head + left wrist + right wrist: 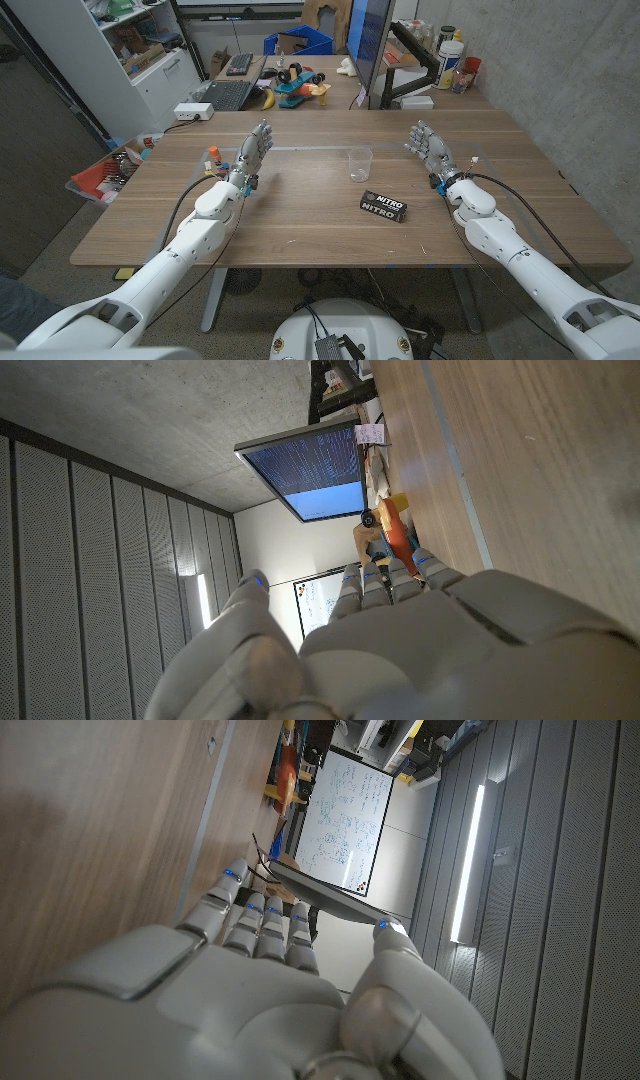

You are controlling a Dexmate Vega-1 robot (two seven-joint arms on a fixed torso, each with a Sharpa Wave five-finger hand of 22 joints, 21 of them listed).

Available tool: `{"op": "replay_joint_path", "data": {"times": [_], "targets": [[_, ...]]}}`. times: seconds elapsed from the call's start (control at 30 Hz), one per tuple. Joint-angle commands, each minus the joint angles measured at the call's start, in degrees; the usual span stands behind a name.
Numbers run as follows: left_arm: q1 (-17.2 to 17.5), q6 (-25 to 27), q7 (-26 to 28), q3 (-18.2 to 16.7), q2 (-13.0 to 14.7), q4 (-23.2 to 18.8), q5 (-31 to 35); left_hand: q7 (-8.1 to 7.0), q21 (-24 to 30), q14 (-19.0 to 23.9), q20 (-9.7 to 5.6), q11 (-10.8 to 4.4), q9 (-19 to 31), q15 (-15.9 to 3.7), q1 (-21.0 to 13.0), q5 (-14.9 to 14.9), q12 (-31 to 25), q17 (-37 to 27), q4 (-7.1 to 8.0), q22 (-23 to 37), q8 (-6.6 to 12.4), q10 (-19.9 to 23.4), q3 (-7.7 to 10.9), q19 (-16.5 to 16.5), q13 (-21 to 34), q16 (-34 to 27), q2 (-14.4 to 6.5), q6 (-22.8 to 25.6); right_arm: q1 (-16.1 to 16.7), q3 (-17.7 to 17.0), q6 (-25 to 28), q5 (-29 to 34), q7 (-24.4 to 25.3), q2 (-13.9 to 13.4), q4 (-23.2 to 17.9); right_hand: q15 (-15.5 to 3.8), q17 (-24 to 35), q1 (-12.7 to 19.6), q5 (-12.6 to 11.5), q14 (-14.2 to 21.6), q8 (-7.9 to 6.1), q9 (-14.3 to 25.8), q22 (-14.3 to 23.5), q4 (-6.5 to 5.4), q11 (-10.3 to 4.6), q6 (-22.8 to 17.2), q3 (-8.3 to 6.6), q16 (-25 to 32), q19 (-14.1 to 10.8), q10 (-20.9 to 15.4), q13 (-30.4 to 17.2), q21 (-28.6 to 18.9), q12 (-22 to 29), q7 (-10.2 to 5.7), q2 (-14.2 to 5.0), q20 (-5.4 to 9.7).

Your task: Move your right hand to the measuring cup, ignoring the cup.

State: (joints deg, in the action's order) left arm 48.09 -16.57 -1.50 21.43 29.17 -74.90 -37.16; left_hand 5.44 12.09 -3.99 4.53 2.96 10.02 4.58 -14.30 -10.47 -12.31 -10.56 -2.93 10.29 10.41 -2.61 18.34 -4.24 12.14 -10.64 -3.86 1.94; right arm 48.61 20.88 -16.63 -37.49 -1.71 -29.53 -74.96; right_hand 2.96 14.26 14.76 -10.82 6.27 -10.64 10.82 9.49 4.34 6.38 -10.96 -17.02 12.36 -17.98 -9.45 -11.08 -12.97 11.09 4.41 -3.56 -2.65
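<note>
Head view: wooden bench (300, 225) with both arms extended over it from the near corners. Right hand (428, 146) is raised above the right side of the bench, fingers apart and reaching forward, holding nothing. Left hand (254, 150) is in a matching pose on the left side, fingers apart, also holding nothing. The measuring cup (360, 164), clear plastic and upright, stands on the bench roughly midway between the two hands, a little nearer the right one; it is well apart from both and touched by neither. Just in front of it, toward the robot and slightly to the right, lies a black box labelled NITRO (385, 207), flat on the bench, near the measuring cup but not touching. A small orange-and-white item (215, 155) sits on the bench just left of the left hand; too small to identify. Behind the bench: a second desk with a keyboard (240, 63), a laptop (226, 95), a banana (269, 99) and a dark monitor (372, 40) seen edge-on. Right wrist view: palm side of the right hand (270, 990) with fingers extended side by side, thumb set apart, bench surface (100, 830) alongside. Left wrist view: palm side of the left hand (420, 650), fingers extended, bench (540, 470) alongside, a lit screen (305, 470) beyond.
</note>
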Motion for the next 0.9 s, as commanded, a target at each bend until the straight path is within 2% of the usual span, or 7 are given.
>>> {"op": "replay_joint_path", "data": {"times": [0.03,0.9], "targets": [[0.0,0.7,0.4,0.3,-0.1,-0.5,0.4,0.53,0.3,0.0,0.32,0.74,0.3,0.36,-0.6,-0.3,-0.3,-0.1,0.03,0.1,0.38,0.1,0.4,-0.3,0.2,-0.3,-0.2,0.0,0.5,-0.3,0.2,-0.2,0.0,-0.6,-0.8,0.0,0.1,0.5,-0.3,0.5,-0.37,0.1,0.3,0.06,0.16,-0.4,-0.28,0.2,-0.4,-0.4,-0.2,-0.2,0.4,-0.07,0.06,0.12],[-0.9,1.0,0.4,1.0,-0.8,0.3,0.9,0.55,0.0,0.1,0.57,0.71,0.3,0.26,-0.6,-0.2,-0.3,-0.1,-0.14,0.1,0.47,0.1,0.38,-0.4,0.0,-0.3,-0.3,0.3,0.3,0.3,-2.1,2.2,-0.4,-1.1,-0.3,-0.32,-0.1,0.6,-0.3,0.7,-0.51,0.1,0.3,0.28,0.16,-0.6,-0.14,0.2,-0.7,-0.8,-0.2,0.2,0.5,-0.28,-0.11,0.13]]}}
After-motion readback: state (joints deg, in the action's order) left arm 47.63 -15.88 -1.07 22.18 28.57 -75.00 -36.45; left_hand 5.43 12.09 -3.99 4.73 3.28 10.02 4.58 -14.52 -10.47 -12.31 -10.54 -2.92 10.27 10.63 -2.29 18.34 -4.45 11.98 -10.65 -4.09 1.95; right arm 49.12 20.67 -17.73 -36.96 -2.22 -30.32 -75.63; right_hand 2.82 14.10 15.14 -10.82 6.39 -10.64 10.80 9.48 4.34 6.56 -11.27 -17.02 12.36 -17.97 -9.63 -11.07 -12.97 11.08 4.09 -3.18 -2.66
